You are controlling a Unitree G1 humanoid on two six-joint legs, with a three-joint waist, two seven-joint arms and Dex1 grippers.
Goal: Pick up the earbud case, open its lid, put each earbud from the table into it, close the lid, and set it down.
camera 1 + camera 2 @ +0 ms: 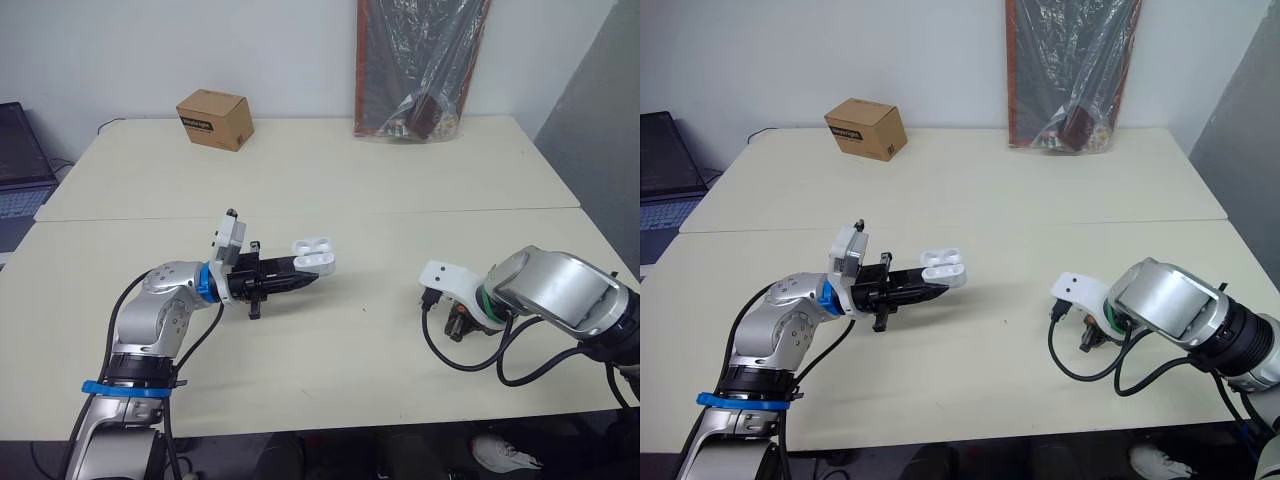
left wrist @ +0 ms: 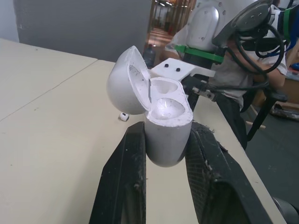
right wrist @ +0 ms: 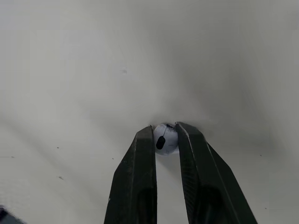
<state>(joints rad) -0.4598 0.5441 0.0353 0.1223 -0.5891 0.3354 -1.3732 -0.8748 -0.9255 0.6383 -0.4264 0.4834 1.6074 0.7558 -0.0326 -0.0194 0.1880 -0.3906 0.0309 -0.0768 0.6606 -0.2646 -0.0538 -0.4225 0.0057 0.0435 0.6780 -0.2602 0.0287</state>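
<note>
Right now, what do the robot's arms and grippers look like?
Both have rounded silver shells and looping black cables. The left arm wears a blue ring at the wrist and a blue band lower down; the right arm a green ring. White blocks sit on both wrists. The left gripper and right gripper each have two tapering black fingers.

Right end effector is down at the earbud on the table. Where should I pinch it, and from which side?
Pinch the earbud across its round white head, coming down from above: it lies on the table, leaving only top and sides free. The right end effector is lined up so, fingers against both sides.
</note>
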